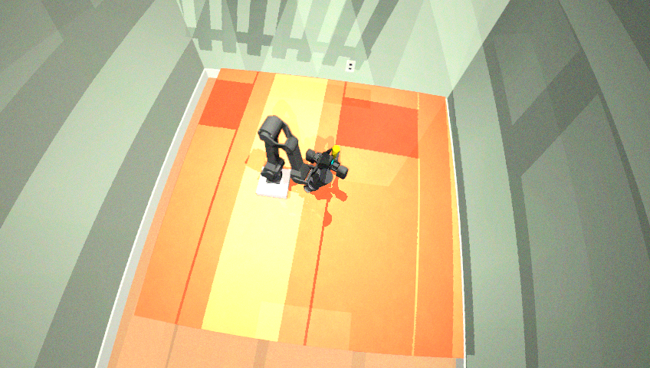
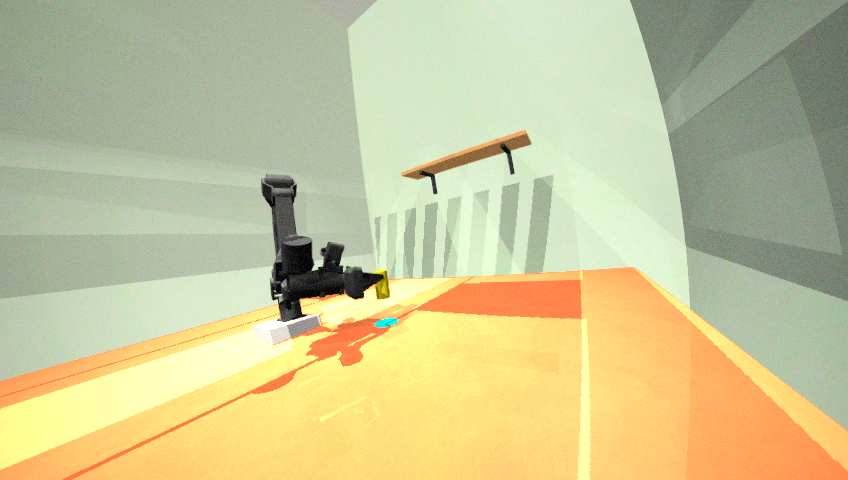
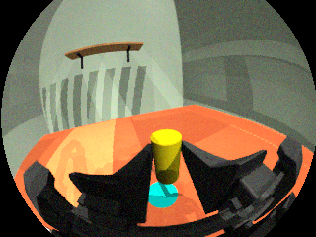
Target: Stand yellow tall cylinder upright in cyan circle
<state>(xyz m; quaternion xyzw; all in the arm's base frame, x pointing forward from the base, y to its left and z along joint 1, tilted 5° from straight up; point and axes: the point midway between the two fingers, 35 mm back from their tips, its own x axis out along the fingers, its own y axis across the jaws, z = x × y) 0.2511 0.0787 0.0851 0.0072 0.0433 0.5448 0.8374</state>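
Observation:
My gripper (image 3: pixel 166 145) (image 2: pixel 374 284) (image 1: pixel 332 157) is shut on the yellow tall cylinder (image 3: pixel 165 153) (image 2: pixel 382 284) (image 1: pixel 335 149). The cylinder stands nearly upright between the fingers and hangs in the air above the floor. The cyan circle (image 3: pixel 162 196) (image 2: pixel 386 322) lies flat on the orange floor, right below the cylinder's lower end in the wrist view. In the top view only a small cyan bit shows beside the fingers. A clear gap separates the cylinder's bottom from the circle in the exterior view.
The arm's white base plate (image 1: pixel 272 188) (image 2: pixel 285 327) sits left of the circle. A wooden wall shelf (image 2: pixel 467 155) (image 3: pixel 106 49) hangs on the far wall. The orange floor (image 1: pixel 365 255) ends at a white edge (image 1: pixel 150 200) on the left.

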